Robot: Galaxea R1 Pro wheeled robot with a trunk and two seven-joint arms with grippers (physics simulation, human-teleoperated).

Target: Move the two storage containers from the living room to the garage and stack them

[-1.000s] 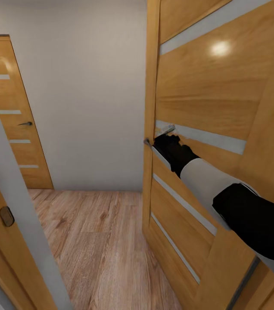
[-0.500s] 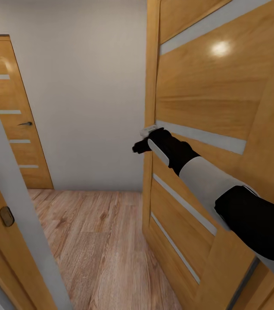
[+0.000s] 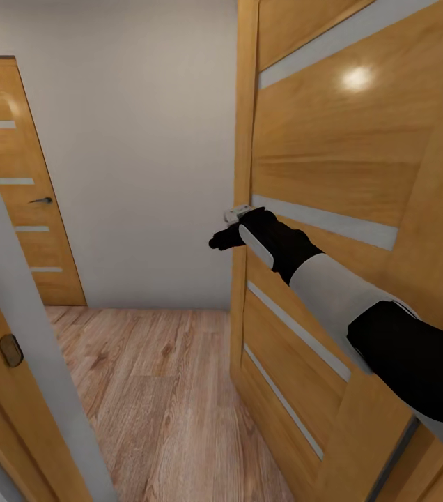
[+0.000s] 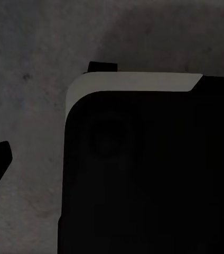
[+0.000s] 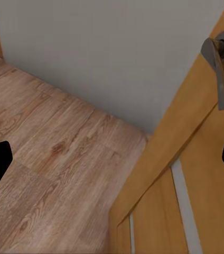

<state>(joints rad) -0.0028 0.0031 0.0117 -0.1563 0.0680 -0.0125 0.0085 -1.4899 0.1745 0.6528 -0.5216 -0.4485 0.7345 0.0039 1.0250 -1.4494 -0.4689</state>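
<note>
Open wooden door (image 3: 333,174): pale horizontal strips, metal lever handle (image 5: 220,69). Right gripper (image 3: 220,240) at door's free edge, beside handle, jaws spread wide, holding nothing. Second door (image 3: 23,188) shut, far wall. Plank floor (image 3: 166,390) below. Left jaws: state not discernible, view dark. No writing legible.

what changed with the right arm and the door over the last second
The right tool came off the open door's face near its handle and swung past the door's edge, now hanging in the open over the hallway, holding nothing. The open door, the far door and the wood floor stayed put.
</note>
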